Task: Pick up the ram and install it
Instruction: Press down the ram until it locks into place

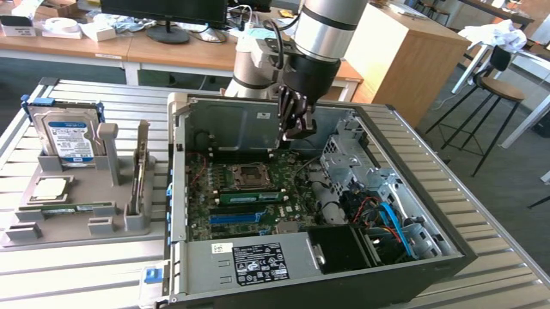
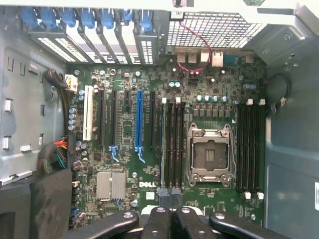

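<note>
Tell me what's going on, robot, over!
Gripper shut, empty, hanging above the motherboard in the case. One ram lying on the tray, another seated by the socket. Nothing in the way.

Arm (image 1: 331, 29): silver, slanting down from above | wrist: pointing straight down | gripper (image 1: 297, 131): black, vertical | fingers (image 2: 158, 224): pressed together, tips meeting.

ram (image 1: 79, 207) on tray (image 1: 64, 225), tray at the exterior view's left of case (image 1: 225, 119)
</note>
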{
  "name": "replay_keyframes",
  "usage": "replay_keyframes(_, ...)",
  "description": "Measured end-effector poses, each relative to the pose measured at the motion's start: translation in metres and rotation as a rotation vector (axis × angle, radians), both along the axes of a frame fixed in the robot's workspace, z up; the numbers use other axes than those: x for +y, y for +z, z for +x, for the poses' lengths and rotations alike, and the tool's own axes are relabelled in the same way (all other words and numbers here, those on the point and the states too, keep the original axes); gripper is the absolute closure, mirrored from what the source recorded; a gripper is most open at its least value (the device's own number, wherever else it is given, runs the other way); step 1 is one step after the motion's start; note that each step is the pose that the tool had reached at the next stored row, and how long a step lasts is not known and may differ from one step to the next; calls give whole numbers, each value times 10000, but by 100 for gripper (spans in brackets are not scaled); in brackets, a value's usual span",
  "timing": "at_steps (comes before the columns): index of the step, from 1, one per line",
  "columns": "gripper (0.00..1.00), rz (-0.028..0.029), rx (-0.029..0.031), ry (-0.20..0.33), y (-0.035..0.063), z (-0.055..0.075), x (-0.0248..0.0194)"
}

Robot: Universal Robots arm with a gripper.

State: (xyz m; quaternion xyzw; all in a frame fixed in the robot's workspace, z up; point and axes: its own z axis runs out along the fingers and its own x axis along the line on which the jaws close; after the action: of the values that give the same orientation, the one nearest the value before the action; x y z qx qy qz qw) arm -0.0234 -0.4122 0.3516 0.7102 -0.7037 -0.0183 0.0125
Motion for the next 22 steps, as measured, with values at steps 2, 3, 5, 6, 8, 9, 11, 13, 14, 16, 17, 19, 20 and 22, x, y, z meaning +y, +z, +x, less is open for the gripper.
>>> replay_keyframes(2,90,4,0,4,0,29,0)
replay_keyframes(3,90,8,0,7,0,43,0)
replay_keyframes(5,90,19,0,11,0,72,0)
replay_keyframes(6,90,26,1,14,1,87,0)
replay_keyframes(8,90,47,1,23,1,119,0)
replay_keyframes(9,90,60,1,29,1,137,0)
replay_keyframes(11,90,82,0,40,0,170,0)
replay_keyframes(13,90,91,0,51,0,199,0)
replay_keyframes(14,90,96,0,56,0,214,0)
replay_keyframes(16,90,106,1,66,1,247,0)
replay_keyframes(17,90,112,0,71,0,262,0)
replay_keyframes(19,90,123,0,80,0,286,0)
replay_keyframes(20,90,125,0,84,0,288,0)
replay_keyframes(22,90,124,0,83,0,288,0)
